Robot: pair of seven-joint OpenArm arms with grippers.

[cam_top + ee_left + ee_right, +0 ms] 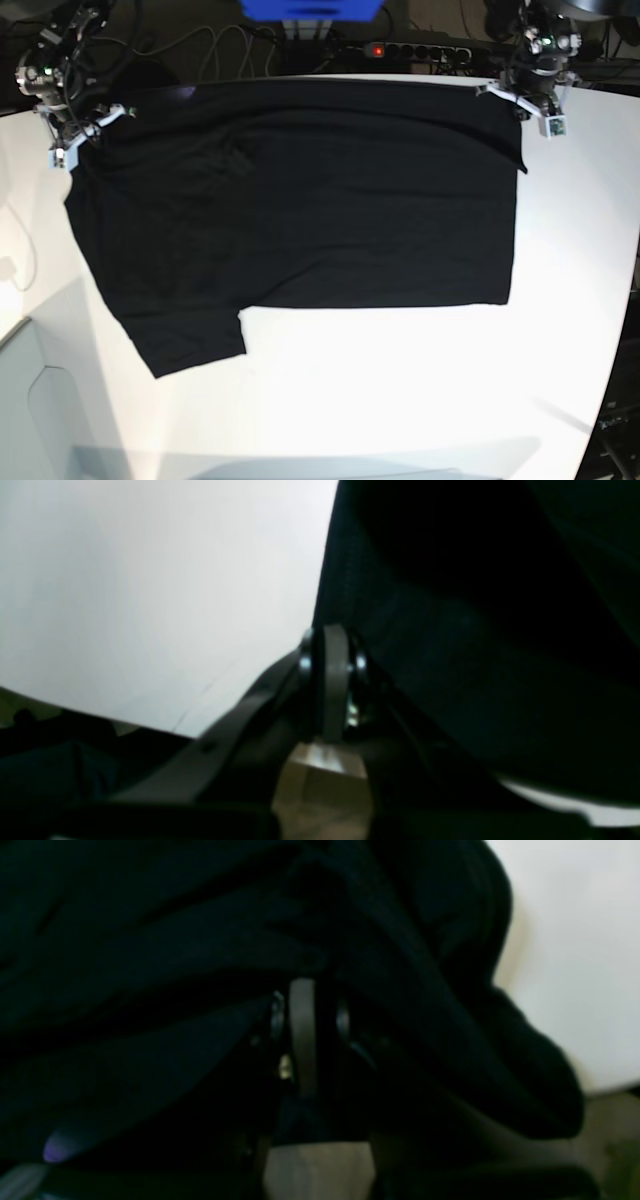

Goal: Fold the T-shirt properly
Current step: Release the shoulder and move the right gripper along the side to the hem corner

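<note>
The broad white worktop (pixel 400 390) is shown carrying the large, plain black short-sleeved T-shirt of soft matte fabric (pixel 300 220), which is spread mostly flat across its far half, one sleeve (pixel 185 340) projecting toward the near edge. The garment is held by its two far corners, presumably so that the far edge can be drawn over as one straight fold. At the base view's right, the left gripper (pixel 520 100) is seen with its jaws closed on the cloth at the far corner; the wrist view shows dark fabric rising directly beside the closed jaws. At the base view's left, the right gripper (pixel 85 130) is likewise clamped on the opposite corner, where bunched fabric surrounds its jaws.
</note>
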